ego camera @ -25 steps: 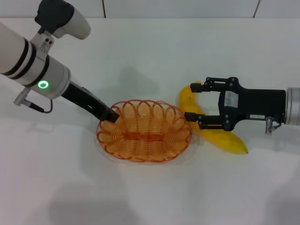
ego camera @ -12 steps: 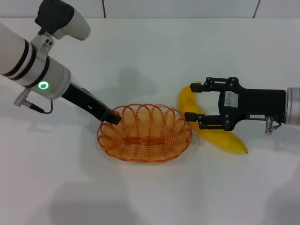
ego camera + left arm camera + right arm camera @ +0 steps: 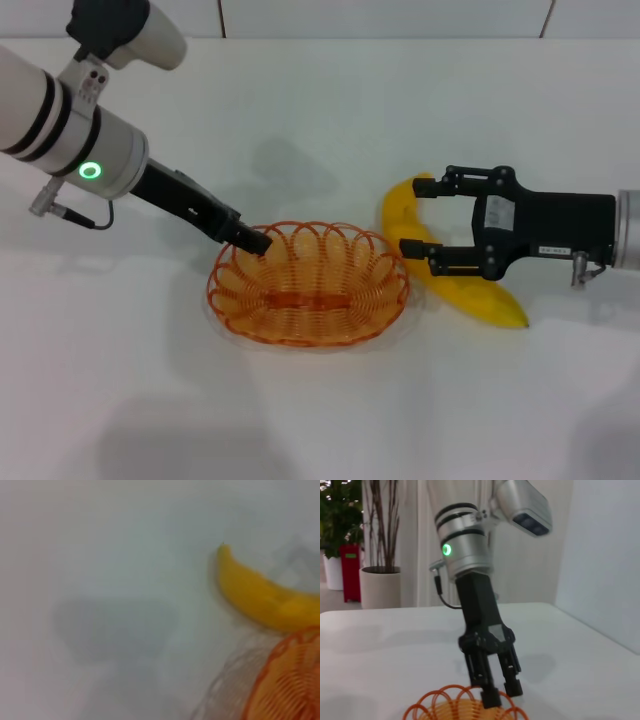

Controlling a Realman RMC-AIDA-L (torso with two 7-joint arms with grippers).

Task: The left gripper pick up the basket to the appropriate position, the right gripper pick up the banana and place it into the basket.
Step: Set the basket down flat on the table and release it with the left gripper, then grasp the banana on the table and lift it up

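Above the banana (image 3: 452,268) hangs the right gripper (image 3: 419,217), spread wide; left gripper (image 3: 501,691) parted at the basket (image 3: 308,288) rim.

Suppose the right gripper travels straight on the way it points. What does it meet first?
The right gripper, open, points towards the basket. The banana already lies under its fingers, so the scalloped rim probably comes first, though height is unclear.

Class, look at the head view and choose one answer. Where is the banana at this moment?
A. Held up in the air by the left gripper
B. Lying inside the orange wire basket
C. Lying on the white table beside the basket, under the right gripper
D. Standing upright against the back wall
C: the banana lies on the table just beside the basket, with the open right gripper above it; nothing lies in the basket.
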